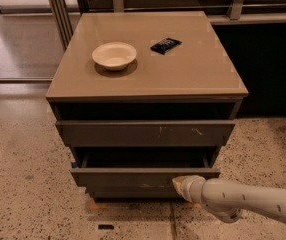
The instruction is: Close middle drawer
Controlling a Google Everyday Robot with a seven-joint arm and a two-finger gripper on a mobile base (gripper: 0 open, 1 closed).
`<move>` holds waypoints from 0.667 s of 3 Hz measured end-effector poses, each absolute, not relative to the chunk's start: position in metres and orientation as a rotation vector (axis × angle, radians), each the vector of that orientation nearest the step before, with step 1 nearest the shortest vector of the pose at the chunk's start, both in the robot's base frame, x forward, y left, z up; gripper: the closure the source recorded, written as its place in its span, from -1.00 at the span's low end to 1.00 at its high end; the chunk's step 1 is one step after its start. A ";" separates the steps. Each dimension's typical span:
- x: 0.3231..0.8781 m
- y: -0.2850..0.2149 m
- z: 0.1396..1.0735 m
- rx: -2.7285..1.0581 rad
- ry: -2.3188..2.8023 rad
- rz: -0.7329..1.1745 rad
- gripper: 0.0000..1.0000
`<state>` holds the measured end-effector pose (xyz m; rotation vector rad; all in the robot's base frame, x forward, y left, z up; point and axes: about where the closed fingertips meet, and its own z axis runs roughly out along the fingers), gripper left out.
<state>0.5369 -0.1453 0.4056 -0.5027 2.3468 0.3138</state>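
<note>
The middle drawer (133,177) is a grey-brown drawer with a plain flat front. It stands partly pulled out of the cabinet, with a dark gap above its front edge. My gripper (179,183) is at the end of the pale arm (243,201), which reaches in from the lower right. The gripper rests against the right part of the middle drawer's front. The wider top drawer front (145,133), with pale scratch marks, sits above it. The narrowest drawer front (128,192) shows just below it.
A cream bowl (114,55) and a small black packet (166,45) lie on the cabinet top (193,74). Speckled floor surrounds the cabinet. A dark counter base (268,69) stands to the right, and metal posts (58,9) stand at the back left.
</note>
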 end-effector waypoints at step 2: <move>0.558 -0.137 0.391 -0.543 2.362 0.321 1.00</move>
